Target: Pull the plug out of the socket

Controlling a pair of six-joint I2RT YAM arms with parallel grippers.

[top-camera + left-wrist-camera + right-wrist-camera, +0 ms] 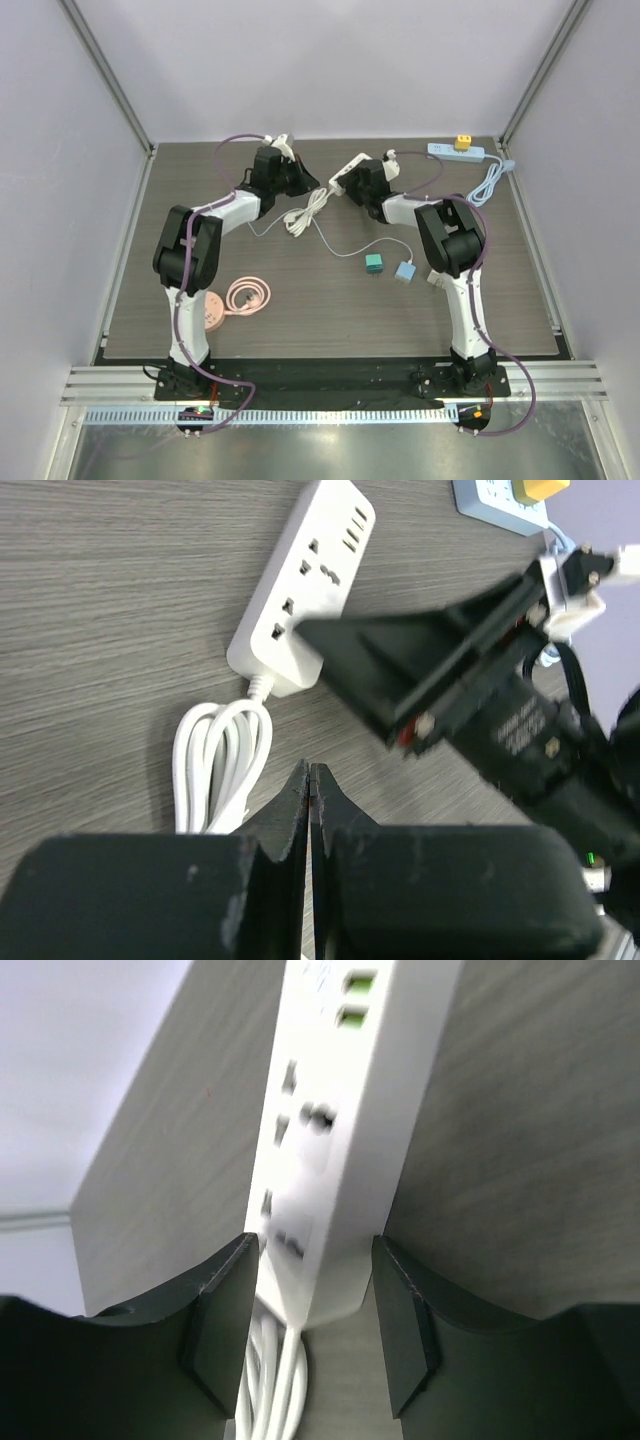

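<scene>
Though needed for the job, yellow plug [463, 142]: sat pushed into the blue strip [440, 149] at the back right of the table [330, 310], well apart from both grippers.
White strip [305, 590]: lay slanted near the back middle, showed no plug in its holes, trailed a looped white cord [215, 760] toward the near left.
Right gripper [315, 1245]: stood with jaws apart, one on each side of the white strip's cord end, likely to hold it down or shift it; could not tell if squeezing it yet.
Right arm: reached far forward and leaned left, wrist low over the white strip.
Left gripper [310, 772]: was pressed fully together on nothing, hung near the looped white cord, likely parked out of the way.
Left arm: stretched to the back, bent toward the right gripper.
</scene>
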